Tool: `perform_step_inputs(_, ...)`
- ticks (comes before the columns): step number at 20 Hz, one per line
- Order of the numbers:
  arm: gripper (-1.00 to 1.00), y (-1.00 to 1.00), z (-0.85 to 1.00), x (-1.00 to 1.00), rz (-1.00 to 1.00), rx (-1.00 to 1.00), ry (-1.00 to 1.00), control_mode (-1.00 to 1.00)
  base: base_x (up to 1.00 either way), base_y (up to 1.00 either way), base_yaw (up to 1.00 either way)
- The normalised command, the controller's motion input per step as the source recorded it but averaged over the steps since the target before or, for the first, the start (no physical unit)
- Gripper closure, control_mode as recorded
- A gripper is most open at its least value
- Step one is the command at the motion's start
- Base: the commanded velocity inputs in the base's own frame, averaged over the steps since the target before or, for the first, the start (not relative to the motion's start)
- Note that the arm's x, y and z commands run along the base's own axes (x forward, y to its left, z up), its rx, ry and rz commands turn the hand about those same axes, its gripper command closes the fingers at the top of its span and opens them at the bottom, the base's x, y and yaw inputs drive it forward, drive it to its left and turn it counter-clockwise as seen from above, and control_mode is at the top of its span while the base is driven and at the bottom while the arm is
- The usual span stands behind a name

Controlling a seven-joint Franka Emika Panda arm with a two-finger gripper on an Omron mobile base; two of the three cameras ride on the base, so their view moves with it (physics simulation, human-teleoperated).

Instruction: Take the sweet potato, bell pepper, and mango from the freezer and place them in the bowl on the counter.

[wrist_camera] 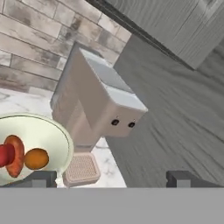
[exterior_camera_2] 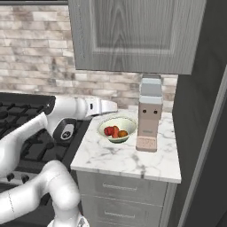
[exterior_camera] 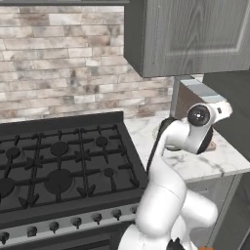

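All three items — sweet potato (wrist_camera: 15, 155), bell pepper (wrist_camera: 5, 155) and mango (wrist_camera: 36, 159) — lie in the bowl (wrist_camera: 52, 131) on the counter (exterior_camera_2: 133, 159); the gripper (wrist_camera: 109, 178) is released and empty — task appears complete.

A: What's in the bowl (exterior_camera_2: 118, 128)?
B: The bell pepper (exterior_camera_2: 108, 131) on the left, the sweet potato (exterior_camera_2: 115, 131) in the middle, the mango (exterior_camera_2: 123, 133) on the right, all touching.
A: And around it?
B: It sits on the counter (exterior_camera_2: 128, 157), with the coffee machine (exterior_camera_2: 149, 116) just right, the gas stove (exterior_camera: 58, 166) left and the wall cabinet (exterior_camera_2: 133, 33) above.
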Motion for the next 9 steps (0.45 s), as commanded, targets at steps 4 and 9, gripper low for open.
perform_step_inputs(4, -1.0, 0.0, 0.41, -1.0, 0.0, 0.32, 0.08, -1.0, 0.0, 0.0, 0.0)
perform_step_inputs(9, -1.0, 0.12, -0.05, -0.97, 0.0, 0.43, -0.04, -1.0, 0.0, 0.0, 0.0)
